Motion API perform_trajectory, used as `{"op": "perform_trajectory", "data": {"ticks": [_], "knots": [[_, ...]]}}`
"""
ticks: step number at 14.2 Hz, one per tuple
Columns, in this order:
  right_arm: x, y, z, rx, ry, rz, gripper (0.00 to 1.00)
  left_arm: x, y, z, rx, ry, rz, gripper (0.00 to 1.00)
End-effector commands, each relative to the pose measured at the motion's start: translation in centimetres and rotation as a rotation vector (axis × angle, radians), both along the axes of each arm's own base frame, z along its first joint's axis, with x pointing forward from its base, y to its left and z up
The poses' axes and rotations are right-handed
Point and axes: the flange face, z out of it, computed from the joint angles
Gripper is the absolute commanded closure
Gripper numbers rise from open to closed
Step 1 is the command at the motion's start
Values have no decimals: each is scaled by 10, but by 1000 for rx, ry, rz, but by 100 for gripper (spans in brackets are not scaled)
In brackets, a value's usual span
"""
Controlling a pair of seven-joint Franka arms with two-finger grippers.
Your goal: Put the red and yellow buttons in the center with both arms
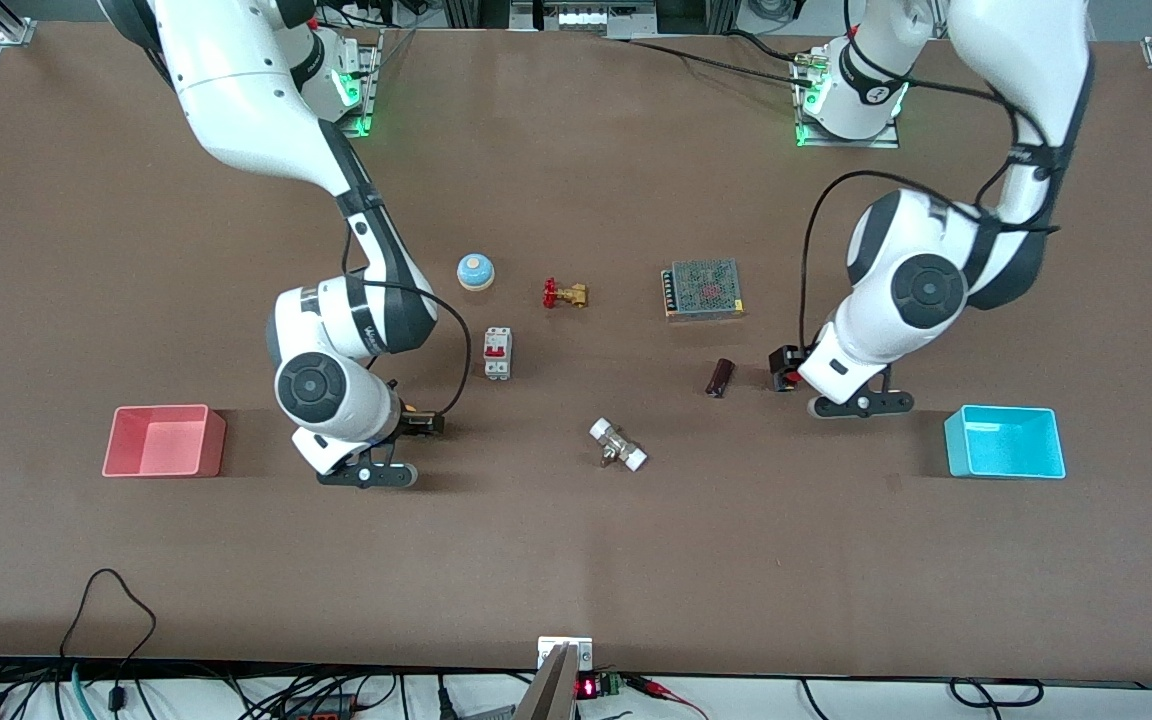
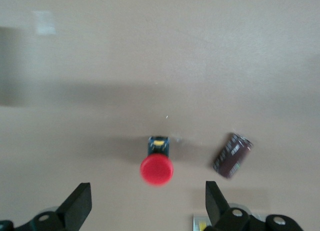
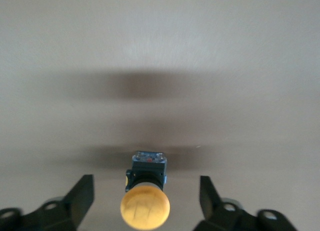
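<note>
The red button [image 1: 784,368] lies on the brown tabletop toward the left arm's end. My left gripper [image 1: 802,377] is right beside it, well above the table. In the left wrist view the red button [image 2: 156,169] sits just ahead of the open left gripper [image 2: 148,207], untouched. The yellow button [image 1: 422,425] lies toward the right arm's end. My right gripper [image 1: 400,427] is beside it. In the right wrist view the yellow button [image 3: 145,205] is between the fingers of the open right gripper [image 3: 146,195], with gaps on both sides.
A dark capacitor [image 1: 719,377] lies close to the red button. A power supply [image 1: 703,289], brass valve [image 1: 564,294], blue bell [image 1: 475,271], circuit breaker [image 1: 497,353] and white-ended fitting [image 1: 618,445] lie around the middle. A pink bin [image 1: 164,440] and a cyan bin [image 1: 1004,441] stand at the ends.
</note>
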Motion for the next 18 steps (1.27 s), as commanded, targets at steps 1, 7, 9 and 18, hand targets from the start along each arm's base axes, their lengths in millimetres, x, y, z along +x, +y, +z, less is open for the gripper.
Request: {"op": "perform_trajectory", "data": {"ticks": [1, 7, 9, 18], "knots": [[2, -23, 70, 16, -37, -44, 0, 24, 8, 65, -7, 20, -15, 0], [-11, -82, 193, 24, -63, -105, 0, 24, 73, 186, -44, 110, -197, 0], [-12, -104, 213, 17, -72, -111, 0, 3, 92, 215, -51, 60, -179, 0], [-52, -262, 312, 31, -26, -78, 0, -59, 126, 234, -29, -60, -145, 0]]}}
